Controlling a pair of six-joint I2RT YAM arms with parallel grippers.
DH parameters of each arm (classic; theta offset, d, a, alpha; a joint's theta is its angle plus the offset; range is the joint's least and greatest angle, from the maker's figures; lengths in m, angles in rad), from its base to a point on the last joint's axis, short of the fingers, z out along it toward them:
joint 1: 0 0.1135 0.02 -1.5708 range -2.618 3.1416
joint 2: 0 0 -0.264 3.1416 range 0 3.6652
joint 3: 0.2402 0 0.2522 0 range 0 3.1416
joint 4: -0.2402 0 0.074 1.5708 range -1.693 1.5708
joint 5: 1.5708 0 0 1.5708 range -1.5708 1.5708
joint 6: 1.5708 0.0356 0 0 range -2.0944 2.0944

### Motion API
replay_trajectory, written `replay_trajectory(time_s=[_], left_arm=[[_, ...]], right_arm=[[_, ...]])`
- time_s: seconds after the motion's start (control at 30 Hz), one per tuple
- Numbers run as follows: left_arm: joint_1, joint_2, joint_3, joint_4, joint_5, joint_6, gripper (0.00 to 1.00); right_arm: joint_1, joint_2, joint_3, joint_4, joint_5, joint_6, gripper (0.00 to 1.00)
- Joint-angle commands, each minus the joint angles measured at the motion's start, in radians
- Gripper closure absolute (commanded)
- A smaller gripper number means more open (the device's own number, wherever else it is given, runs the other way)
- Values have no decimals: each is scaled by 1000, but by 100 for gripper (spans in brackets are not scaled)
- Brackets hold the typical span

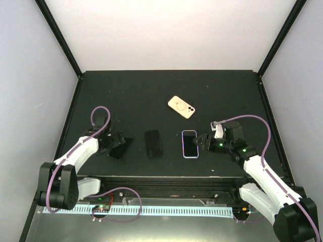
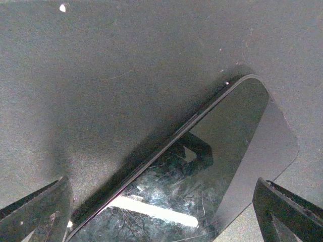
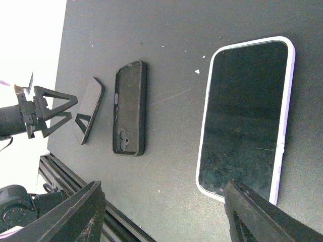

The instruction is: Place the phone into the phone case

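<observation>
Left claw was seen spread wide about the tilted black phone, left of the empty case, nothing gripped; its long edges needed to be pinched squarely.

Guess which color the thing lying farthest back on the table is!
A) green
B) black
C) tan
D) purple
C: in the top view the tan thing lies farthest back, behind the black case and the white-rimmed phone.

White-rimmed phone lies flat, screen up; black phone case beside it, apart
</observation>
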Motion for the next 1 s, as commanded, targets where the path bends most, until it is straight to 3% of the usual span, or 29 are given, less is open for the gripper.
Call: replay_trajectory(time_s=[0.0, 0.47, 0.97], left_arm=[[10, 18, -4, 41, 44, 22, 1], [-14, -114, -140, 84, 234, -40, 13], [-215, -157, -58, -13, 95, -107, 15]], right_arm=[[-1, -13, 19, -5, -15, -7, 34], [1, 26, 29, 24, -19, 3, 34], [6, 18, 12, 37, -16, 22, 34]])
